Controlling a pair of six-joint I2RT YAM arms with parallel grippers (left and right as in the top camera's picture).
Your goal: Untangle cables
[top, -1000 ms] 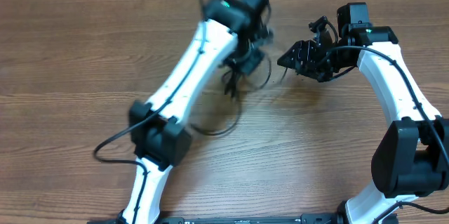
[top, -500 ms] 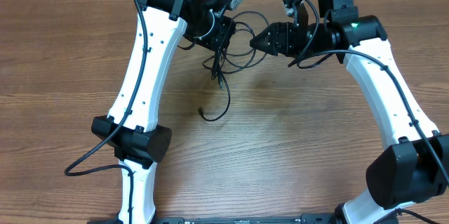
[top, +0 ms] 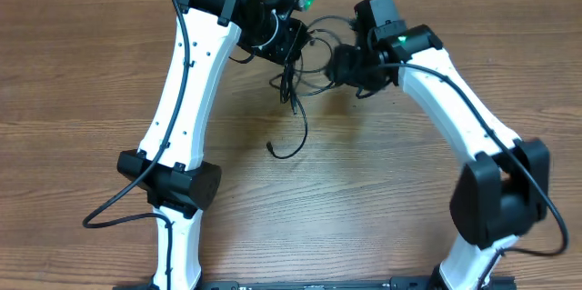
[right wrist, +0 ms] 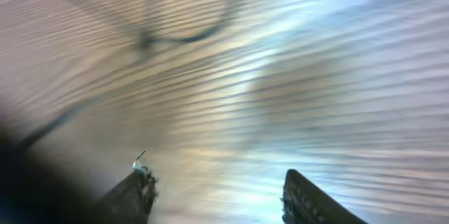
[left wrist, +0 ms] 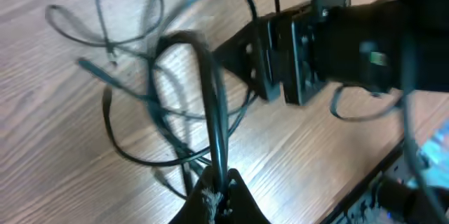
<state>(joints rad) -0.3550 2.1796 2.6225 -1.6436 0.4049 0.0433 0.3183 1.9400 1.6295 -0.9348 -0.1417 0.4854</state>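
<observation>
Near the far edge of the table point(top: 73, 99), the cables point(left wrist: 214, 104) trailed in tangled loops from the left gripper point(left wrist: 221, 185), which was clamped on several strands. The right gripper point(right wrist: 217, 199) stood just beside them, fingers apart around nothing. The step in hand seemed to be separating a loop, so the next move called for pinching a single strand. The left wrist view and the overhead showed the pinch, and only the overhead showed the loose tail toward the near edge.

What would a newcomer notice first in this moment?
The tangle of black cables at the far middle of the table, strung between the white left arm and right arm. The left jaws are pinched shut on several strands; the right jaws stand open beside the knot with nothing seen between them. One loose end trails toward the near edge.
</observation>
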